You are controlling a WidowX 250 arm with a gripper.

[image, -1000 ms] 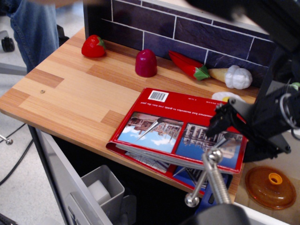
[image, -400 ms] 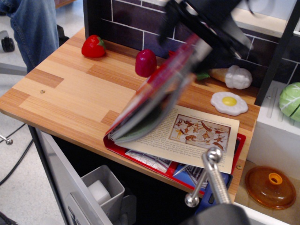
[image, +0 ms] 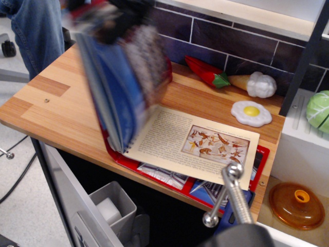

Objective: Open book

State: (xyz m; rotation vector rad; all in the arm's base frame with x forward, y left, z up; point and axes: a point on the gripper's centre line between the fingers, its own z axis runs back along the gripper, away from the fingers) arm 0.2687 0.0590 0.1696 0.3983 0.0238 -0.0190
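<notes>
Now we have swung the front block of the book [image: 195, 146] past upright: a second ago it lay shut, red cover up, and now the lifted stack is a blur tipping left, hanging straight below our gripper [image: 105, 15]. Whether the jaws are clamped or apart, we cannot tell through the blur. A cream illustrated page lies bare on the counter [image: 61, 103], low and to the right of the jaws, so we judge the opening nearly done.

Book [image: 195, 146] cover now further leftward.
</notes>
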